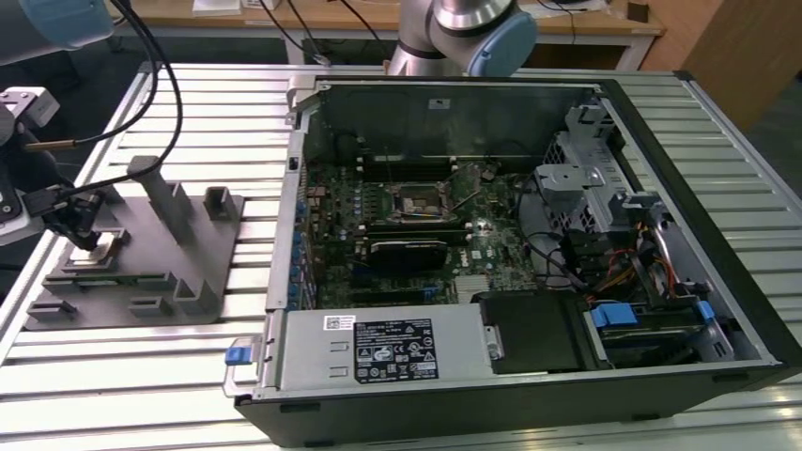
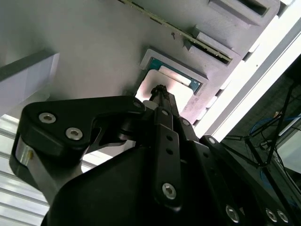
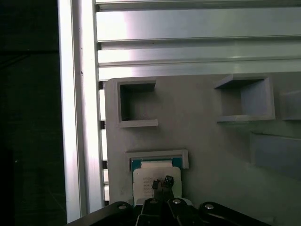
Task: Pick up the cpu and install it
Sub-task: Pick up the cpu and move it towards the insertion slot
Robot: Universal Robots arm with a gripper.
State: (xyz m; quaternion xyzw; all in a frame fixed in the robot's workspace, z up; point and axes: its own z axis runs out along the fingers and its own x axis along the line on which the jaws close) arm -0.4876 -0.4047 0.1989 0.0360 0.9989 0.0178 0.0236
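Cpu lies flat in a shallow pocket of the grey fixture, at the exterior view's left, well apart from the computer.

The slatted aluminium table carries everything. On it, taking up the middle and the exterior view's right, stands the open black computer case, its side panel off. Inside, a silver power supply with a label sits along the near edge. Behind it the green motherboard lies flat, and a dark square socket frame sits near the middle of the board with nothing seated in it. A bundle of coloured cables runs along the case's side at the exterior view's right.

The fixture lies beside the case on the table, with upright posts and several square recesses. In both wrist views its pale grey surface surrounds the pocket.

The gripper hangs over that pocket, pointing straight down. In both wrist views its tip is over the middle of the chip's top, at or just above the surface; I cannot tell if it touches. The gripper is closed, with nothing in it.

The chip shows a pale top and a green edge against the pocket wall.
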